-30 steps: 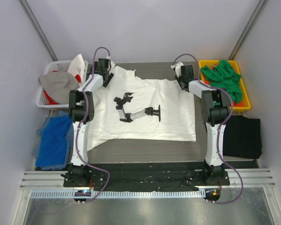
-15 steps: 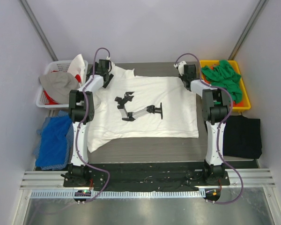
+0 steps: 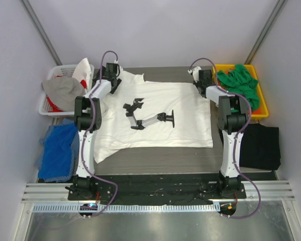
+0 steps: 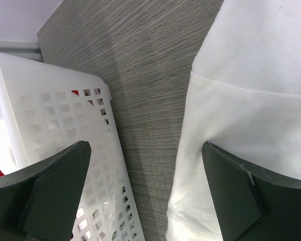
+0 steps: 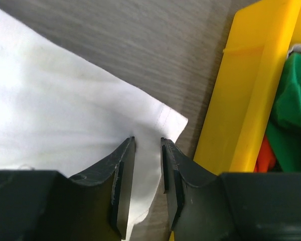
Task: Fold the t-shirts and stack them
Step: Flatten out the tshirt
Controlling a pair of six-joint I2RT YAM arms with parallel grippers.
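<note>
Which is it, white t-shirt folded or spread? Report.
Spread: the white t-shirt lies open across the table, black print up, unfolded; right gripper is part open at its corner.

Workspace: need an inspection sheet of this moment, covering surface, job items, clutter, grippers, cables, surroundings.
Surface: grey wood-grain table, mostly covered.
Job's things: white t-shirt spread flat, black print up; black shirt folded at the right; green shirts heaped in yellow bin.
Clutter: white basket of mixed cloth, blue cloth at the left.
Grippers: left gripper open over the shirt's edge; right gripper jaws part open at the shirt's far right corner.
Cables: purple cables run along both arms.
Surroundings: plain pale walls.
</note>
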